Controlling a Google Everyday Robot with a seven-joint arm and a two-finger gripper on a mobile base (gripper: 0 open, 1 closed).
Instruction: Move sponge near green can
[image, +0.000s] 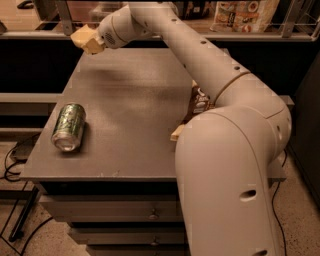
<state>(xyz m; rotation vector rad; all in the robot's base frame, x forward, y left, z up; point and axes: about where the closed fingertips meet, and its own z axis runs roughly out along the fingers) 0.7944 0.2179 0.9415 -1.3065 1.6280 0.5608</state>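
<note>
Grey table (130, 95), sponge (81, 37) held high over its 11 o'clock corner.
Arm (200, 55) stretches across to the tool (93, 44), closed on the sponge; the green can (69, 126) lies on its side at 8 o'clock, well apart. Likely risk: a low descent nudges the can, which rolls easily, off the 9 o'clock edge.

No text legible anywhere. Can (69, 126) on the worktop (135, 90) shows a green-and-silver pattern but no lettering that can be made out; the bag (200, 102) behind the arm has pale marks, unreadable, and the printed packs (245, 15) on the back shelf likewise. Claw (90, 43) at upper left, above the worktop's far left corner, clamped on the sponge (80, 36); both unmarked.
</note>
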